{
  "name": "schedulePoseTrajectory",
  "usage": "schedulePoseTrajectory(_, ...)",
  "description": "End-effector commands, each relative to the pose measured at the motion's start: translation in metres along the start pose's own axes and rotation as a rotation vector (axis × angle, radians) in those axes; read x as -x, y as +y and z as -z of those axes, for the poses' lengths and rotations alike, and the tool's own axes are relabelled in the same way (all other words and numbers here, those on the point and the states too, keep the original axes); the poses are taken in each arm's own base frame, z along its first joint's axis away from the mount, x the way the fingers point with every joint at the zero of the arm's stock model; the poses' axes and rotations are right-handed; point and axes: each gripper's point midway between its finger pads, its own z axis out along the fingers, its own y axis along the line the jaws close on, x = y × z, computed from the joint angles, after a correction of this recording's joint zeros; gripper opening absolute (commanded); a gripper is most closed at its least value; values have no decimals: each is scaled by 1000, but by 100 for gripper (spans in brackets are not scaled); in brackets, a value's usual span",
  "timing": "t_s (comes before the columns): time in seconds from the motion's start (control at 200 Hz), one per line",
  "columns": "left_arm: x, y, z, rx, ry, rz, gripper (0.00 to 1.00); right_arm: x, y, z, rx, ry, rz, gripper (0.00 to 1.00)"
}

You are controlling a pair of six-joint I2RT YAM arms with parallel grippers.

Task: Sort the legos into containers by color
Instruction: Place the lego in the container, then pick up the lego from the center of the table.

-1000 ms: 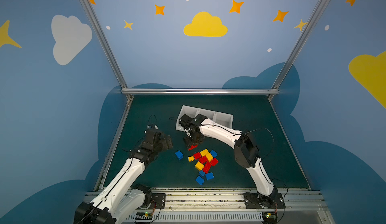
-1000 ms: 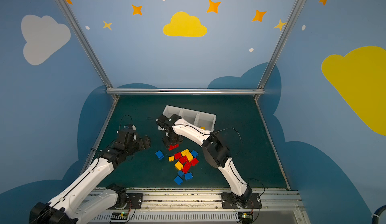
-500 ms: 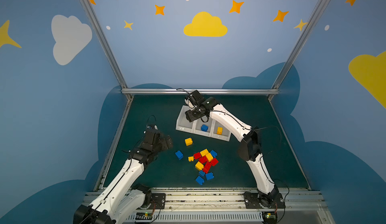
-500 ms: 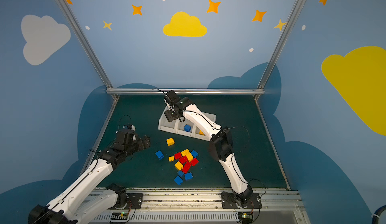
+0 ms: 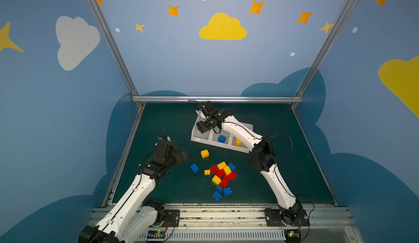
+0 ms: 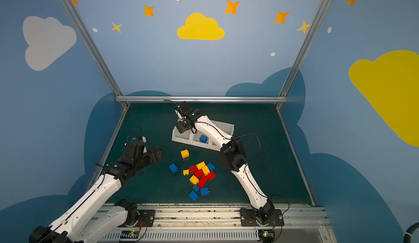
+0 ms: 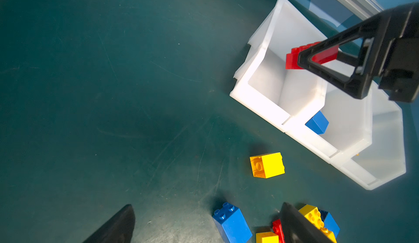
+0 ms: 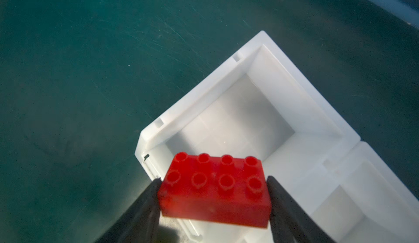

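Clamped on the red brick (image 8: pixel 213 198) above the empty end bin (image 8: pixel 204 90), near its rim, the right tool (image 8: pixel 213 179) could drop it onto the wall and bounce it to the tabletop (image 8: pixel 68 72); the left tool (image 7: pixel 207 205) hangs spread apart.

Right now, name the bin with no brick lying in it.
The end bin under the right pincer; the middle bin holds a blue brick, the third bin a yellow brick.

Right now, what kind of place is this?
Likely a robot practice booth, not a playroom: two robot arms bolted to a metal rail, cloud-painted walls, and the right gripper holding a red lego over white bins.
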Motion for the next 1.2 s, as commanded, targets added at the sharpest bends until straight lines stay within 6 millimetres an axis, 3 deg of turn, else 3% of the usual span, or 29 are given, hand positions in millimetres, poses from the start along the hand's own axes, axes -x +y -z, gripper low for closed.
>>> schedulePoseTrajectory(0.0,-8,4,-1,9,27,4,99,18,0,16,10,-55,1,76)
schedulePoseTrajectory(0.325,-8,0,-2,-10,36,-1,99,29,-1,40,24,-91,-2,79)
schedulePoseTrajectory(0.506,-11,-7,-5,-51,50,-15,99,33,-3,75,18,-133,-12,79)
schedulePoseTrajectory(0.651,-14,-15,-10,-91,73,-32,98,18,-6,106,8,-147,-25,79)
schedulePoseTrajectory(0.796,-14,-25,-16,-127,98,-52,95,-19,-20,135,-49,-109,-77,79)
schedulePoseTrajectory(1.196,-32,-60,-44,-153,206,-149,91,-178,-50,192,-197,108,-413,78)
